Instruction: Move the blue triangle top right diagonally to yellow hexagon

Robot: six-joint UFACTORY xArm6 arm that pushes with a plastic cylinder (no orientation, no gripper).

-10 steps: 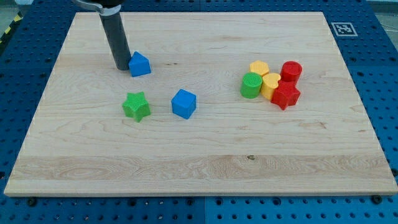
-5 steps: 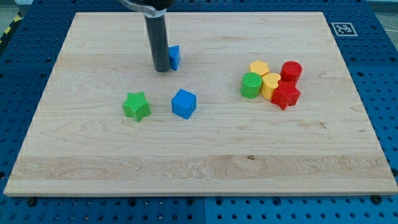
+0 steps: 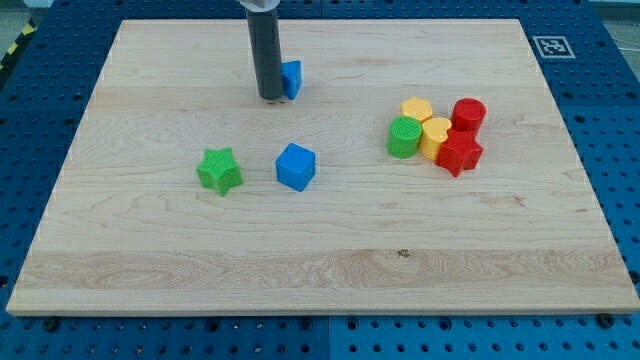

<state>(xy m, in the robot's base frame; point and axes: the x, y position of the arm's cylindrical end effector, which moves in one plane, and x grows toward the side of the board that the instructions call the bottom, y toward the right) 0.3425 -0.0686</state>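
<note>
The blue triangle (image 3: 292, 79) lies in the upper middle of the board, partly hidden behind the dark rod. My tip (image 3: 270, 97) touches the triangle's left side. The yellow hexagon (image 3: 417, 109) sits well to the right, at the top left of a tight cluster of blocks. The triangle is to the left of the hexagon and slightly higher in the view.
The cluster holds a green cylinder (image 3: 404, 137), a yellow heart (image 3: 436, 135), a red cylinder (image 3: 468, 114) and a red star (image 3: 459, 153). A blue cube (image 3: 296, 166) and a green star (image 3: 220, 170) lie below the tip. The wooden board (image 3: 150, 260) ends near all view edges.
My tip has pushed the blue triangle to the right and slightly up the view, from the board's upper left toward its upper middle. The other blocks have not moved.
</note>
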